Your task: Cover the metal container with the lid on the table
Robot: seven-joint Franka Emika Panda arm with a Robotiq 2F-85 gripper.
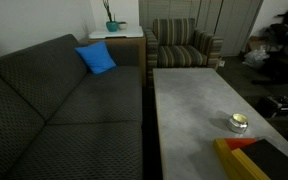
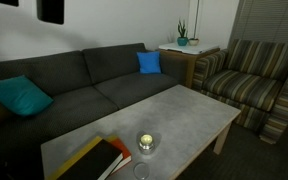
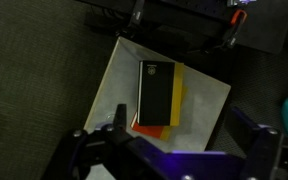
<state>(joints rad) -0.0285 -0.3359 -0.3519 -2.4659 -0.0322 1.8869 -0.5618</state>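
The metal container (image 1: 238,123) is a small shiny silver pot that stands uncovered on the long grey table (image 1: 189,110). It shows in both exterior views (image 2: 145,143). A faint round thing (image 2: 139,172) lies at the table's near edge; I cannot tell whether it is the lid. My gripper (image 3: 184,122) shows only in the wrist view. It is open and empty, high above the table (image 3: 199,90). Neither the container nor a lid shows clearly there.
A black book on a yellow and red book lies on the table near the container (image 1: 246,158) (image 2: 89,160). A dark sofa (image 1: 54,100) with a blue pillow (image 1: 97,58) runs along the table. A striped armchair (image 2: 249,80) and a side table with a plant (image 2: 180,45) stand beyond.
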